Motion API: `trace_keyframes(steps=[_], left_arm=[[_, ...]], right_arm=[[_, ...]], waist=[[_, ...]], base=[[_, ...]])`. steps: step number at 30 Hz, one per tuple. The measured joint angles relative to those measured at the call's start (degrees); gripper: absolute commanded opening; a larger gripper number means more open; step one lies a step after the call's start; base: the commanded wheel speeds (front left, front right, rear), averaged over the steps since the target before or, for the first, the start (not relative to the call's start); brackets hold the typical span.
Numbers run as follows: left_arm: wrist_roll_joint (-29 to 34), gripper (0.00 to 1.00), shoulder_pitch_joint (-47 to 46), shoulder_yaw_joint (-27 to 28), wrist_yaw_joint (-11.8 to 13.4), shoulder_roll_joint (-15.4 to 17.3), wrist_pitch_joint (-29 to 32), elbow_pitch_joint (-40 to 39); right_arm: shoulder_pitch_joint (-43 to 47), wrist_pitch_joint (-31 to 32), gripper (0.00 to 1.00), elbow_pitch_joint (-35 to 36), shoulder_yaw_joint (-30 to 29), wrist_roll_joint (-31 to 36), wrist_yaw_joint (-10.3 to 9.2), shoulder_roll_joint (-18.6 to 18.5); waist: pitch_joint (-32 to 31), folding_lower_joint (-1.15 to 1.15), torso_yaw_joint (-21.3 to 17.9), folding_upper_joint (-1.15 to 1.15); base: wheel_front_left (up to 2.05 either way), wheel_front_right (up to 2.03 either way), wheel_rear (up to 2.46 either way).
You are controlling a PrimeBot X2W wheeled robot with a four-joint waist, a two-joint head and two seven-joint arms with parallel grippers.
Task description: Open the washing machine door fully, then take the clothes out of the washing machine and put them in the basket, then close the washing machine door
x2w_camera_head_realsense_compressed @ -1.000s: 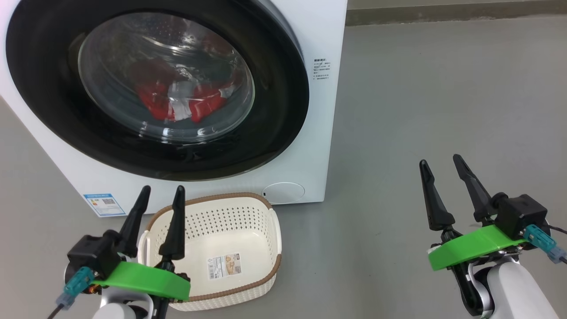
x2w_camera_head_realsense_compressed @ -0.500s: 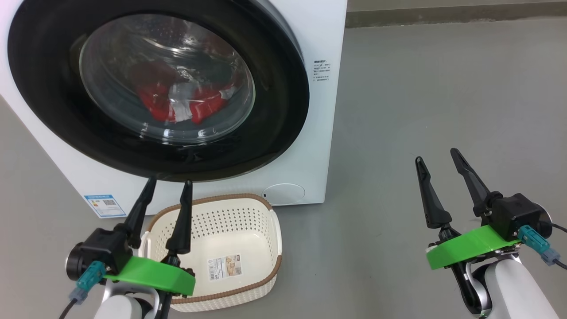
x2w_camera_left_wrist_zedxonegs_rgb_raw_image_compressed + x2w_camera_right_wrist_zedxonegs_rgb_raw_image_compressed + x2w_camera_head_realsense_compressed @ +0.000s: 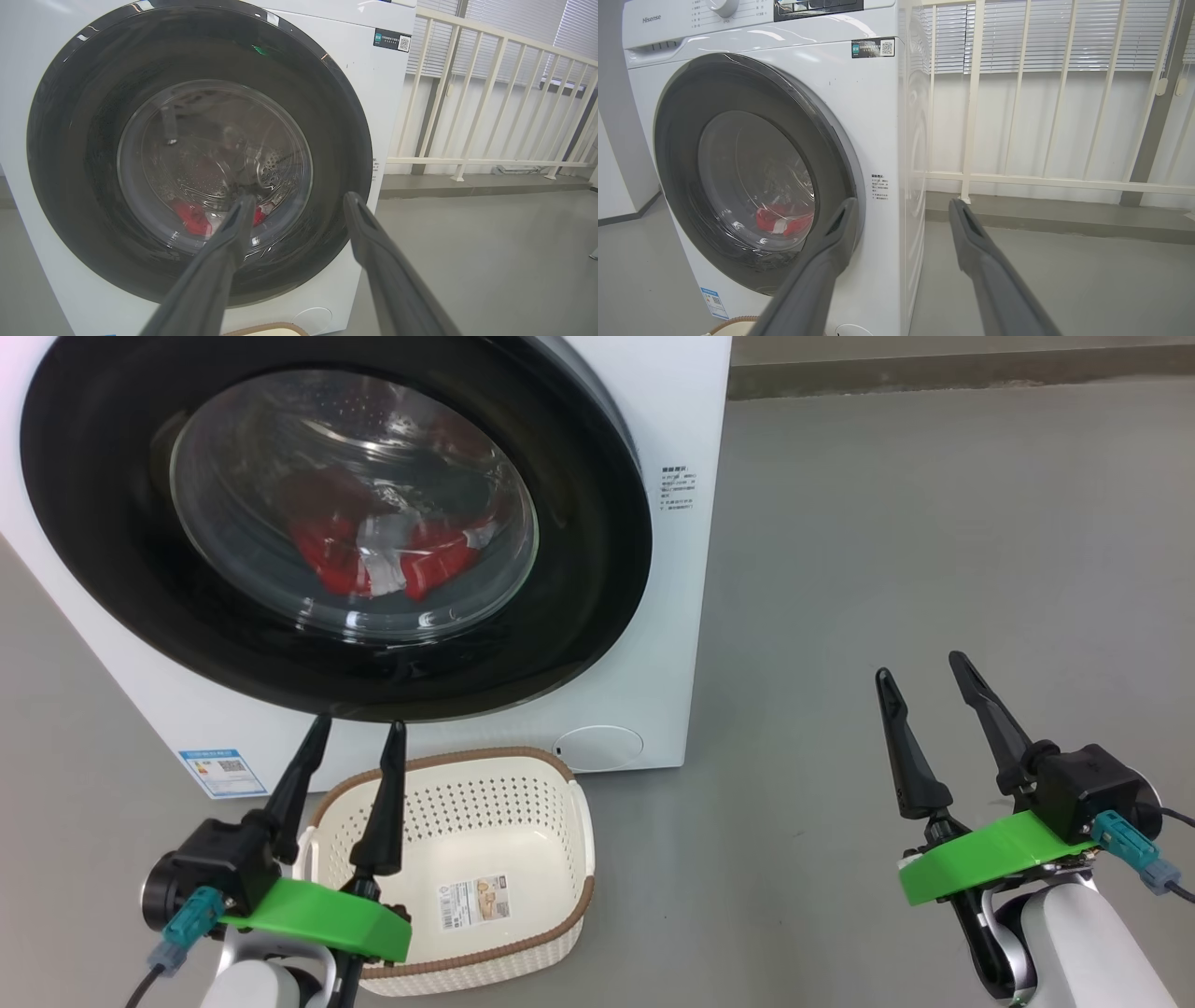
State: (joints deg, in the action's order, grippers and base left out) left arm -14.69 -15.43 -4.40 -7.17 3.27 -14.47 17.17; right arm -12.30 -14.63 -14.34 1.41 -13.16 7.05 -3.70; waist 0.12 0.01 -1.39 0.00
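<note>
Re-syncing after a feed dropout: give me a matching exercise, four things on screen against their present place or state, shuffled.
1 washing machine door
2 clothes
3 basket
4 right gripper

A empty, on the floor
B jaws open, holding nothing
C across the front of the washing machine
D behind the door's glass

Pairs: 1-C, 2-D, 3-A, 4-B

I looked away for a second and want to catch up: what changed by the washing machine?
The left gripper rose a little toward the lower rim of the washing machine door. The right gripper barely shifted. Neither took hold of anything; both are open. The door stayed shut, the clothes stayed inside, and the basket stayed empty.
</note>
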Motion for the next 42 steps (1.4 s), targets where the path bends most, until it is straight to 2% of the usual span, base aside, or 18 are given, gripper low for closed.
trace_keyframes(steps=[17,18,19,20,21,28,36,40,42], left_arm=[[0.0,1.00,0.0,-0.3,0.0,0.0,0.0,0.2],[0.0,1.00,0.0,-0.3,0.0,0.0,0.0,0.1],[0.0,1.00,0.0,-0.4,0.0,0.0,0.0,0.1],[0.0,1.00,0.0,-0.5,0.0,0.0,0.0,0.0],[0.0,1.00,0.0,-0.6,0.0,0.0,0.0,-0.1],[0.0,1.00,0.0,-1.5,0.0,0.0,0.0,-1.1],[-0.5,1.00,-0.7,-3.1,0.0,0.1,0.0,-3.4],[-0.6,1.00,-2.3,-3.5,0.0,0.5,0.0,-4.9],[-1.2,1.00,-2.8,-3.6,0.0,0.6,0.0,-5.7]], right_arm=[[0.0,0.0,1.00,-0.2,0.8,-0.5,0.00,-0.2],[0.0,0.0,0.76,-0.2,0.9,-0.5,0.00,-0.2],[0.0,0.0,0.47,-0.3,1.1,-0.5,0.01,-0.3],[0.0,0.0,0.30,-0.4,1.2,-0.6,0.00,-0.3],[0.0,0.0,0.00,-0.5,1.3,-1.0,0.01,-0.3],[0.0,0.0,0.00,-0.6,1.2,-5.9,0.01,-0.5],[-4.8,0.0,0.00,-0.8,1.5,-23.2,0.01,-0.6],[-7.7,0.0,0.00,-3.5,3.3,-32.8,0.00,-2.3],[-10.8,2.1,0.00,-5.3,3.5,-40.6,0.00,-3.4]], waist=[[-0.3,0.00,0.1,0.00],[-0.3,0.00,0.2,0.00],[-0.2,0.00,0.2,0.00],[-0.2,0.00,0.3,0.00],[-0.1,0.00,0.3,0.00],[0.9,0.00,0.8,0.00],[4.4,0.00,1.8,0.00],[6.6,0.00,2.5,0.00],[8.3,0.00,3.1,0.00]], base=[[0.00,0.00,0.00],[0.00,0.00,0.00],[0.00,0.00,0.00],[0.00,0.00,0.00],[0.00,0.00,0.00],[0.00,0.00,0.00],[0.00,0.00,0.00],[0.00,0.00,0.00],[0.00,0.00,0.00]])
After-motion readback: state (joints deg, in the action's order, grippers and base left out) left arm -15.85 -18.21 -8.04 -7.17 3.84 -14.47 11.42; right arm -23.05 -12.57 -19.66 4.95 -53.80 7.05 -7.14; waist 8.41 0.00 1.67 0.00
